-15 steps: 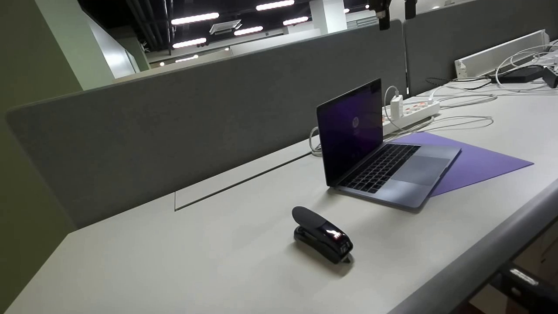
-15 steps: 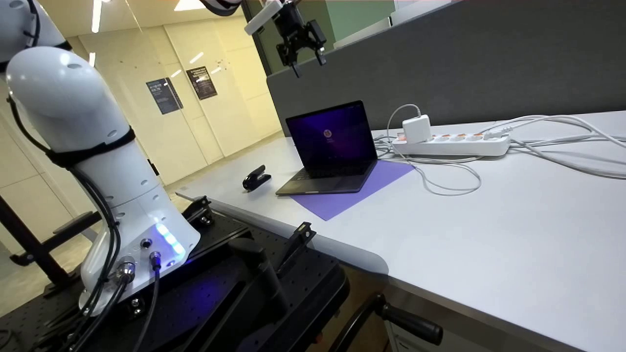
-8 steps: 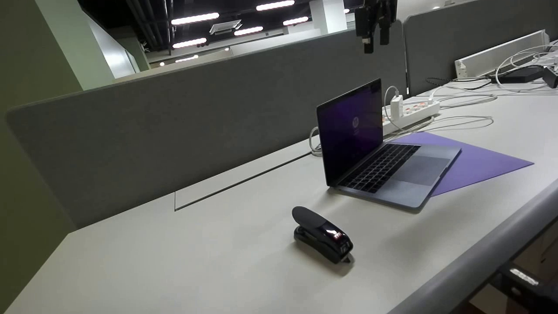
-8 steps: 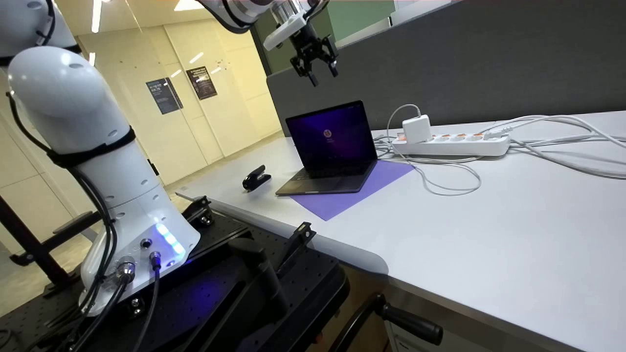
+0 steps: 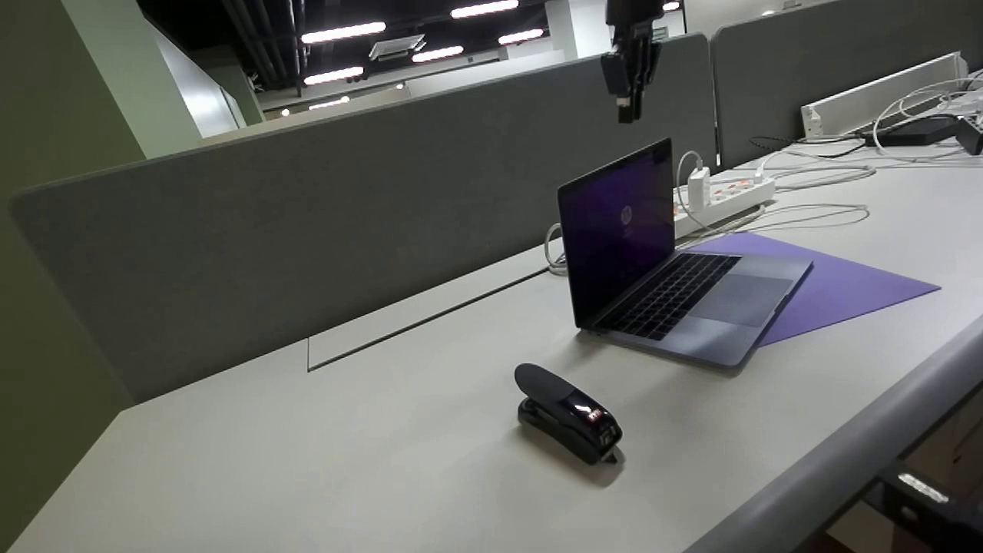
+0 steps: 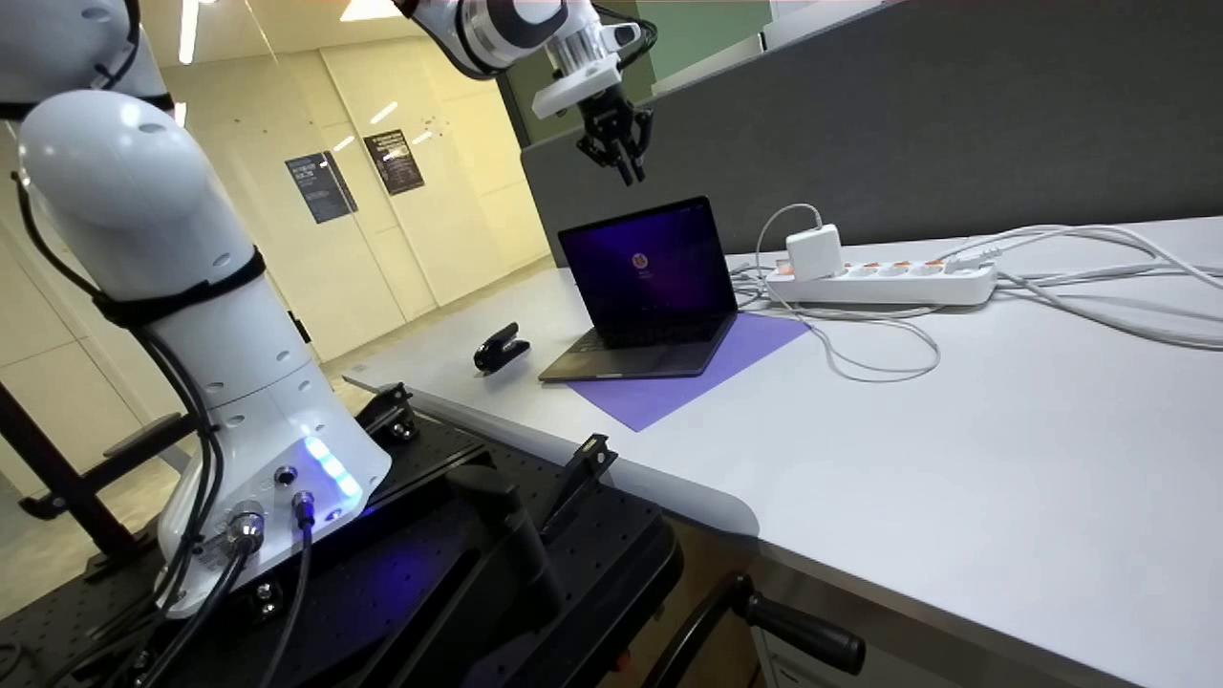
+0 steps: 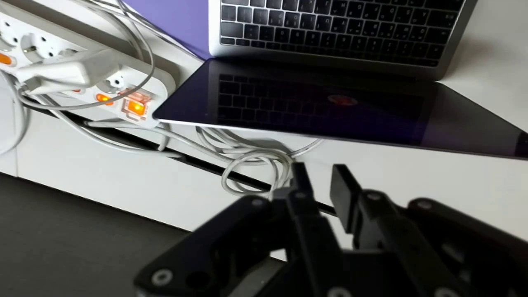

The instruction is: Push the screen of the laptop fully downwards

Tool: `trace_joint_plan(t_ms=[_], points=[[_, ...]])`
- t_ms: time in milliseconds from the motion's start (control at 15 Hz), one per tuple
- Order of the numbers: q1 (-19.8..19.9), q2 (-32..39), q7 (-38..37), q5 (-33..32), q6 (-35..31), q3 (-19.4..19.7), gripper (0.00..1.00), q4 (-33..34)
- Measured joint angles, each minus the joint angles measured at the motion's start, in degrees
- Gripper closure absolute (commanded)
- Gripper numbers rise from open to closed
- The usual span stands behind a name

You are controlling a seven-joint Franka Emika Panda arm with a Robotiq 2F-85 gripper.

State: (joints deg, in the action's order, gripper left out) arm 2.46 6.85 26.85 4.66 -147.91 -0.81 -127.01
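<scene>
End effector (image 6: 632, 176) points down above screen (image 6: 654, 277).

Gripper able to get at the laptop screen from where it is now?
Probably yes. The gripper hangs higher than the raised screen, and both exterior views show nothing between them. In the wrist view, coiled cables lie low behind the screen, likely out of the way.

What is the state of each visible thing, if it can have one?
Laptop: open
Screen: raised, lit purple
Fingers: slightly apart, holding nothing, clear of screen
Power strip: lit orange in places
Adapter: plugged into power strip
Sheet: flat, partly under laptop
Stapler: unpressed, apart from laptop
Base light: blue
Ceiling lights: on
</scene>
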Motion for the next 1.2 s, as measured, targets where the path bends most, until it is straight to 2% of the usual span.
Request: trace_joint_plan(t_ms=[333, 1200], points=[[0.34, 2.84, 2.65, 2.16, 0.39, -0.52, 1.0, 1.71], [2.46, 7.45, 4.07, 2.31, 2.33, -2.59, 1.0, 4.89]])
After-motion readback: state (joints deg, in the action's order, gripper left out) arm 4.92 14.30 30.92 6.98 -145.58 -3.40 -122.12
